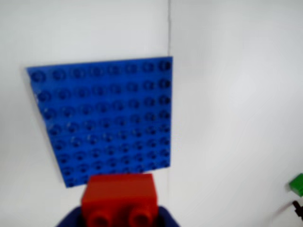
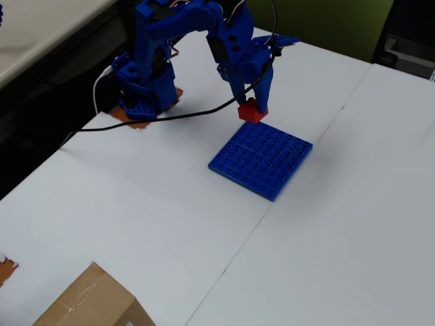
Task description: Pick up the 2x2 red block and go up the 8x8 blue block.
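The 2x2 red block (image 2: 252,111) is held in my blue gripper (image 2: 250,109), which is shut on it. It hangs just above the far edge of the 8x8 blue block (image 2: 262,159), which lies flat on the white table. In the wrist view the red block (image 1: 119,198) fills the bottom centre, studs toward the camera, with the blue gripper fingers (image 1: 71,220) around it. The blue plate (image 1: 106,118) lies beyond it, bare of other bricks.
The arm's base (image 2: 145,92) stands at the table's far left with a black cable (image 2: 136,122) trailing across. A cardboard box (image 2: 92,302) sits at the near left corner. A green object (image 1: 297,184) shows at the wrist view's right edge. A table seam (image 2: 299,170) runs by the plate.
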